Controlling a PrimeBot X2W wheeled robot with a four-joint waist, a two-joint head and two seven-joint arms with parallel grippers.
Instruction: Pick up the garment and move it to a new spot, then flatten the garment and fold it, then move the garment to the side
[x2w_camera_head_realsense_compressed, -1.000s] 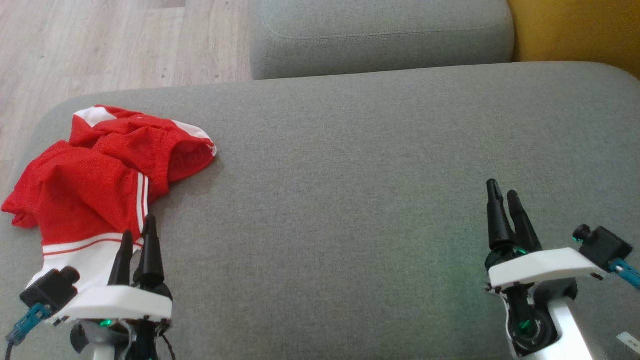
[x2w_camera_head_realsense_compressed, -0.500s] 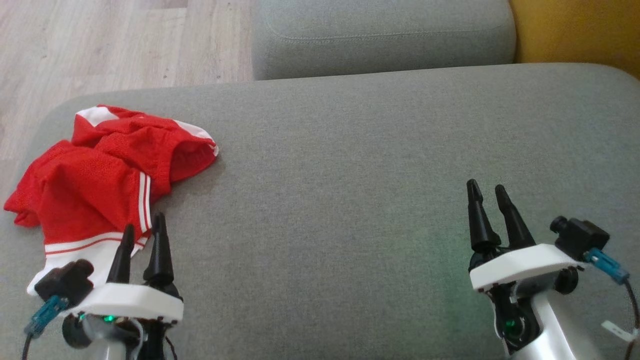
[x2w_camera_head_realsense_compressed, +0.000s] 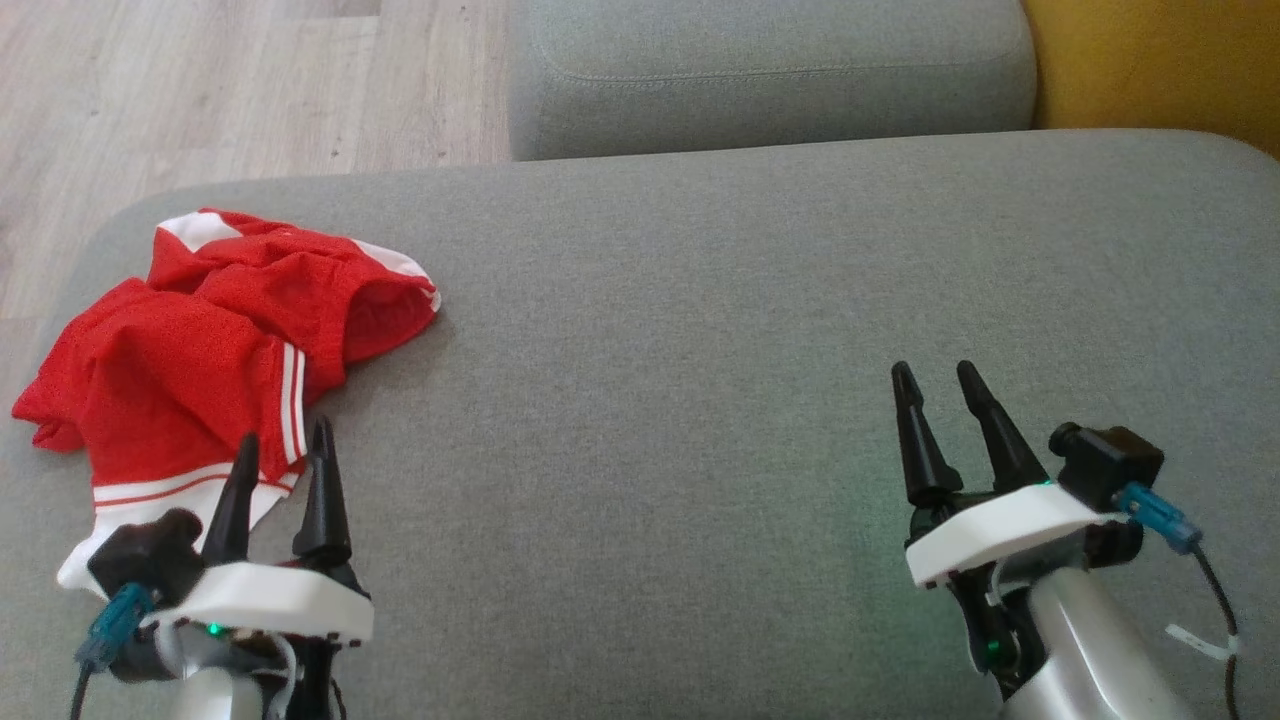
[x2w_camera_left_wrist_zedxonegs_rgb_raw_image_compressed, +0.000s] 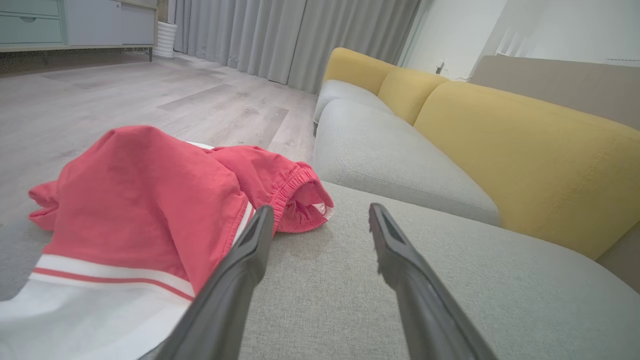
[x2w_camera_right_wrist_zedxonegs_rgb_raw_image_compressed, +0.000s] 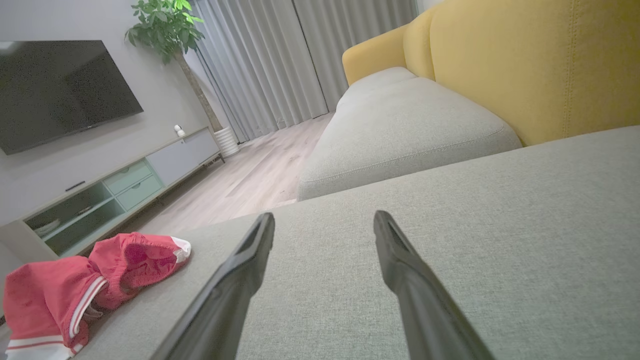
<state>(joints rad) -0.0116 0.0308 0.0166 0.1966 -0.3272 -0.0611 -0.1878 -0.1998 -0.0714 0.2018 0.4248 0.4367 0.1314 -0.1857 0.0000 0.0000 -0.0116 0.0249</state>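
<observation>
The garment (x2w_camera_head_realsense_compressed: 200, 370) is a pair of red shorts with white stripes and a white hem, lying crumpled at the left end of the grey sofa cushion (x2w_camera_head_realsense_compressed: 700, 330). It also appears in the left wrist view as the garment (x2w_camera_left_wrist_zedxonegs_rgb_raw_image_compressed: 140, 210) and far left in the right wrist view as the garment (x2w_camera_right_wrist_zedxonegs_rgb_raw_image_compressed: 60, 295). My left gripper (x2w_camera_head_realsense_compressed: 284, 450) is open, its fingertips just at the garment's near right edge, holding nothing. My right gripper (x2w_camera_head_realsense_compressed: 936, 378) is open and empty over bare cushion, well to the right of the garment.
A second grey seat cushion (x2w_camera_head_realsense_compressed: 770, 75) lies beyond the one in front of me, with yellow backrests (x2w_camera_left_wrist_zedxonegs_rgb_raw_image_compressed: 500, 150) on the right. Wooden floor (x2w_camera_head_realsense_compressed: 200, 90) lies past the cushion's left and far edge. A TV and a low cabinet (x2w_camera_right_wrist_zedxonegs_rgb_raw_image_compressed: 115, 190) stand across the room.
Both arms have shifted: the right gripper moved left and its fingers spread apart in view; the left gripper edged slightly right near the garment's hem. The garment itself has not moved.
</observation>
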